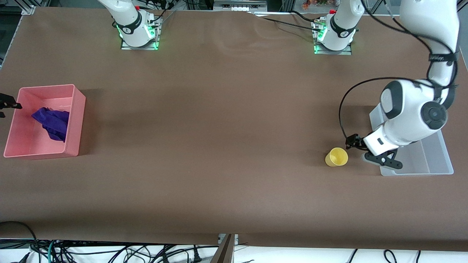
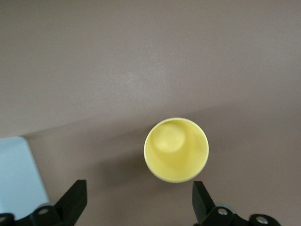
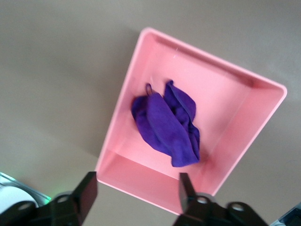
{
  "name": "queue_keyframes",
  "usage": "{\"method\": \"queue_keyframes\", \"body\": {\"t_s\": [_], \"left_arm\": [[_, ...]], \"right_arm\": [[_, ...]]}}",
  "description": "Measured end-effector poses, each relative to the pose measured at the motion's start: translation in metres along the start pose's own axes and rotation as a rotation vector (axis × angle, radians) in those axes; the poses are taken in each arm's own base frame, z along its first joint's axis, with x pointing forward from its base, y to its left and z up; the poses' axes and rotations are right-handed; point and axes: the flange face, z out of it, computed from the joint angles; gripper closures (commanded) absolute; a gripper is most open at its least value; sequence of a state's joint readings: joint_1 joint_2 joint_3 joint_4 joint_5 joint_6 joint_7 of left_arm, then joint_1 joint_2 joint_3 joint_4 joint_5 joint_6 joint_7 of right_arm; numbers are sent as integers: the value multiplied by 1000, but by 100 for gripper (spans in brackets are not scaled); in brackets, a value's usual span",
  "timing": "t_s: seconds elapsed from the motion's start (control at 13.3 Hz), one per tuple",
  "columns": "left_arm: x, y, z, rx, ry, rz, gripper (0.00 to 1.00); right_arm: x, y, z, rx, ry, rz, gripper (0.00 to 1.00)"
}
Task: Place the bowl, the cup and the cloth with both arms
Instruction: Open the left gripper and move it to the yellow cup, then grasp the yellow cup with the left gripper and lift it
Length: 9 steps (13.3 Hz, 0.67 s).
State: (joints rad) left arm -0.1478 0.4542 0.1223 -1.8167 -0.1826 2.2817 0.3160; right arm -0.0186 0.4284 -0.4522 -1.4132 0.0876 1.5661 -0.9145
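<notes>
Pink bin (image 1: 78, 120) at the right arm's end of the desk (image 1: 219, 128); cloth (image 1: 51, 122) lies inside. Right tool (image 3: 136, 197) hangs above the bin, spread wide, empty. Cup (image 1: 336, 157) upright on the desk. Left tool (image 2: 138, 205), at the cup's 3 o'clock, spread wide, empty, over a clear bin's (image 1: 431, 160) edge.

Brown-covered worktable under even light

A brown table cover (image 1: 219, 120) spreads wide, faintly wrinkled near its edge farthest from the front camera. Past the cover's edge nearest that camera, a white floor strip (image 1: 310, 255) carries tangled black cables (image 1: 109, 252). A metal frame rail (image 1: 27, 9) stands at the cover's corner toward the right arm's end.
</notes>
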Motion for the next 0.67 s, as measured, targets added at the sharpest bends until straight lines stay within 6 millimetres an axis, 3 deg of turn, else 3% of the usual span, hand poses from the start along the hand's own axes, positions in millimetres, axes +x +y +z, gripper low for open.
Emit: {"method": "queue_keyframes", "body": {"t_s": [0.22, 0.45, 0.53, 0.67], "left_arm": [[-3, 7, 53, -42, -27, -41, 99], [-4, 9, 74, -36, -39, -36, 100], [-3, 9, 72, -35, -36, -33, 100], [1, 8, 63, -32, -17, -17, 100]], "right_arm": [[53, -83, -50, 28, 16, 169, 0], [98, -175, -83, 34, 57, 259, 0], [104, -193, -89, 30, 72, 249, 0], [109, -209, -110, 1, 151, 230, 0]]}}
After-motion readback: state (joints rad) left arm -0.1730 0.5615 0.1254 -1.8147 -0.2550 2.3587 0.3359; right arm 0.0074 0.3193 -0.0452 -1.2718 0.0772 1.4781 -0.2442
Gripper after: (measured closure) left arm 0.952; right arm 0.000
